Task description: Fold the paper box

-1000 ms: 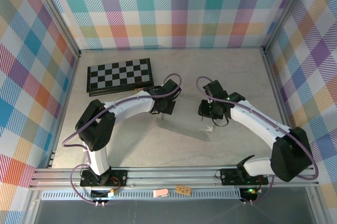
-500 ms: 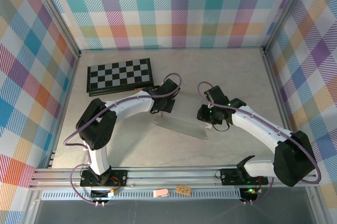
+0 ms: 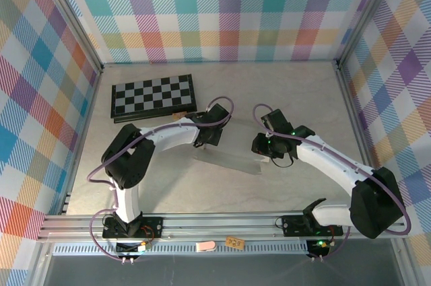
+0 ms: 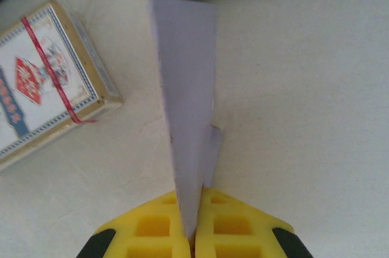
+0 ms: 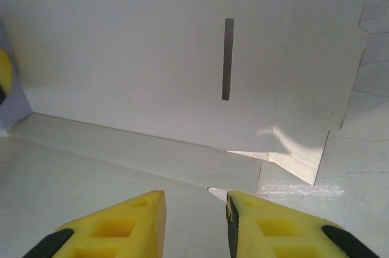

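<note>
Left wrist view: the left gripper [image 4: 193,237] is clamped on a lavender flap of the paper box [image 4: 185,88], holding it on edge straight ahead of its fingers. In the right wrist view the right gripper [image 5: 196,209] stands part open with nothing between its fingers, low over the cream inside of the sheet. Ahead of it, a panel with a narrow slot [image 5: 227,57] seems to rise from a crease. The folding looks barely begun: one flap is lifted, while the remaining walls and tabs have yet to be raised and tucked. A pack of cards [image 4: 42,82] lies on the table [image 4: 304,88] just left of the left gripper, near the flap, and may hinder it. The checkerboard [image 3: 153,95] sits farther beyond, well apart.
</note>
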`<state>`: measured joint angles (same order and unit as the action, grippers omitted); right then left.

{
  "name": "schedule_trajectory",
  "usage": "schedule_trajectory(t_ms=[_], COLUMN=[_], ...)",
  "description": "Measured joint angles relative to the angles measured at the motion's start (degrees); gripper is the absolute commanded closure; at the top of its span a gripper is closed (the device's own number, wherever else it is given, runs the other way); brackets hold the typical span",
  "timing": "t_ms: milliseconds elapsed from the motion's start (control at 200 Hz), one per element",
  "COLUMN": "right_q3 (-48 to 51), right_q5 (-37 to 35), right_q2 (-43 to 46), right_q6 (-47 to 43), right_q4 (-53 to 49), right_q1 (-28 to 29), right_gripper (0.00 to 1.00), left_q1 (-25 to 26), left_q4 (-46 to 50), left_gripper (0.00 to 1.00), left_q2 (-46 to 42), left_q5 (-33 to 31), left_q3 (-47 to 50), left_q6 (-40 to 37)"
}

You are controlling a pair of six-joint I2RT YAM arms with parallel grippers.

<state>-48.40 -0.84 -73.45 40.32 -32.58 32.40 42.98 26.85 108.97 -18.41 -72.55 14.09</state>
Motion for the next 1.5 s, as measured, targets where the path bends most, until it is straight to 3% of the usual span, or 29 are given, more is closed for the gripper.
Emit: schedule_trajectory(t_ms=[295, 595, 810, 935, 1045, 1330, 1500], right_q3=[0.0, -8.5, -14.4, -14.6, -14.6, -13.6, -13.0], right_q5=[1.0, 1.8, 1.1, 0.8, 0.5, -0.9, -2.6], right_q2=[-2.3, -16.9, -22.8, -23.0, -23.0, -22.2, -16.4], right_q6=[0.0, 0.0, 0.0, 0.0, 0.1, 0.9, 1.0], right_q4=[0.1, 0.2, 0.5, 0.3, 0.3, -0.1, -2.5], right_q1=[0.0, 0.0, 0.0, 0.0, 0.0, 0.0, -0.7], right_gripper=[0.67, 0.70, 0.71, 0.71, 0.72, 0.73, 0.72], left_q1=[-0.3, -0.5, -0.9, -1.1, -1.2, -1.2, -1.6], left_q4=[3.2, 7.3, 10.1, 11.9, 13.4, 13.5, 12.1], left_gripper=[1.00, 0.88, 0.86, 0.89, 1.00, 1.00, 1.00], left_q2=[3.4, 6.1, 8.4, 9.2, 9.9, 9.7, 8.4], left_q5=[2.0, 2.0, 1.8, 2.1, 2.5, 2.5, 3.3], left_q3=[-3.7, -7.2, -9.1, -10.5, -11.8, -11.7, -10.6], left_q6=[2.7, 3.3, 4.0, 4.2, 4.6, 4.5, 4.5])
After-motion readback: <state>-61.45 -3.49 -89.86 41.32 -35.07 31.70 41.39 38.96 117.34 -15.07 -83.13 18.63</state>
